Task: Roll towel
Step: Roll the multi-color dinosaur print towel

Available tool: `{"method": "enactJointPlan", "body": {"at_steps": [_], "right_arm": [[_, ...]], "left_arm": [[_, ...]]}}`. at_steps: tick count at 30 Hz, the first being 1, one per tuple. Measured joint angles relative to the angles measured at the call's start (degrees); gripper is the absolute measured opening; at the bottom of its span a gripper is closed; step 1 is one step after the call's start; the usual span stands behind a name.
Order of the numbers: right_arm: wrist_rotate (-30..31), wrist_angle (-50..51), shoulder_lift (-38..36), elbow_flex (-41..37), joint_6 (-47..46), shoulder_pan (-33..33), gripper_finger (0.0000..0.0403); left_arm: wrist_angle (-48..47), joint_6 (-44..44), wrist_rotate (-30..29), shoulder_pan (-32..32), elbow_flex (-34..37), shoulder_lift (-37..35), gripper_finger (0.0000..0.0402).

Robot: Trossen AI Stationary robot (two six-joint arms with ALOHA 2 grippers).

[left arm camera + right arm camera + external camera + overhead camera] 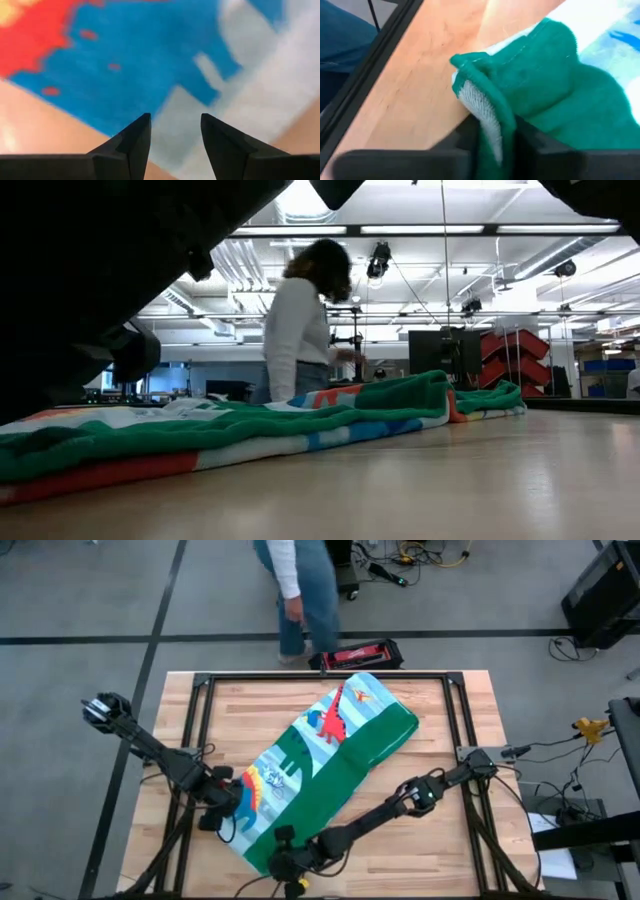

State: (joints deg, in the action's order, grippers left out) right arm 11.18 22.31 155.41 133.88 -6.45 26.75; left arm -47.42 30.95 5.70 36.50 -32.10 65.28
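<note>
1. Right gripper (pixel 495 145) is clamped on the green corner of the towel (pixel 320 765) at the near edge of the table (pixel 440 860). The pinch takes only a thin fold, so a pull could slip it free.
2. Left gripper (pixel 175 145) hovers with jaws apart and empty over the towel's near left end. If only one corner lifts, the roll may start skewed.
3. Towel lies folded in a diagonal strip, near left to far right.

I see the towel (pixel 325 765) lying folded in a long diagonal strip across the table (pixel 440 840), from its near-left part to its far-right. My left gripper (pixel 222 802) sits at its near left edge, my right gripper (pixel 283 862) at its near corner. A person (pixel 300 590) stands beyond the far edge.
</note>
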Motion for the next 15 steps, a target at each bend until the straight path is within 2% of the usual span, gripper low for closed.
{"method": "enactJointPlan", "body": {"at_steps": [6, 10, 15], "right_arm": [[-0.5, 0.9, 0.0, 0.0, -3.1, 0.1, 0.0034], [-0.5, 1.0, 0.0, 0.0, -3.3, 0.1, 0.0023], [-0.6, 0.9, 0.0, 0.0, -3.4, 0.1, 0.0013]], "left_arm": [[0.1, 2.9, 3.3, 5.6, 0.0, 0.4, 0.0168], [0.7, 4.4, 3.6, 8.8, 0.0, 0.9, 0.0174], [0.7, 6.2, -4.8, 12.0, 0.0, 3.7, 0.0174]]}}
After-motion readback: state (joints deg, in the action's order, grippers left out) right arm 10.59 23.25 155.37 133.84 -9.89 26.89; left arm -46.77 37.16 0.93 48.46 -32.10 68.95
